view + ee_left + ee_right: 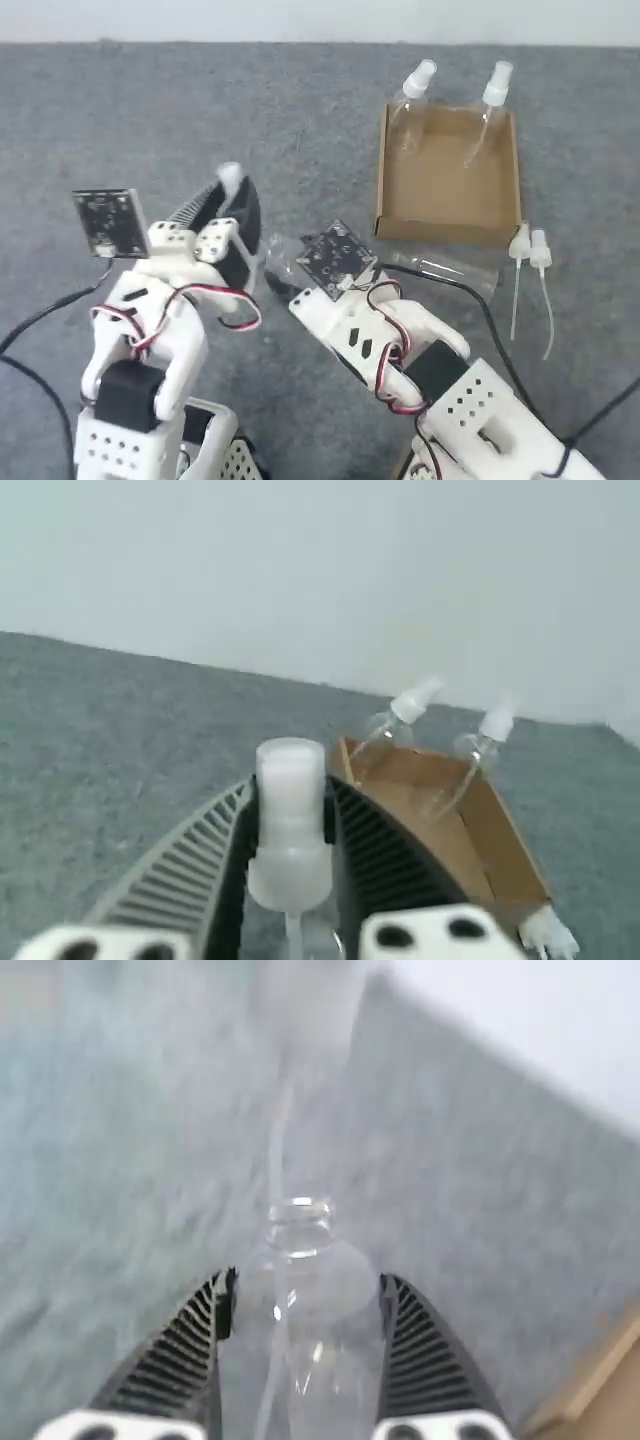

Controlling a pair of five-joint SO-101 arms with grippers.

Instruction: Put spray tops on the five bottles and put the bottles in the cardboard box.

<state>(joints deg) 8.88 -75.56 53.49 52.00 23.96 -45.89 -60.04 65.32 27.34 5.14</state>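
No text, label or number can be read anywhere.

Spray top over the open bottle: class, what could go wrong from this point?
1. The spray top has a long thin tube; it may bend or catch at the neck of the bottle rather than slide in cleanly.
2. The right pincer grips the smooth clear bottle by its sides; pushing the top down could tilt it or make it slip.
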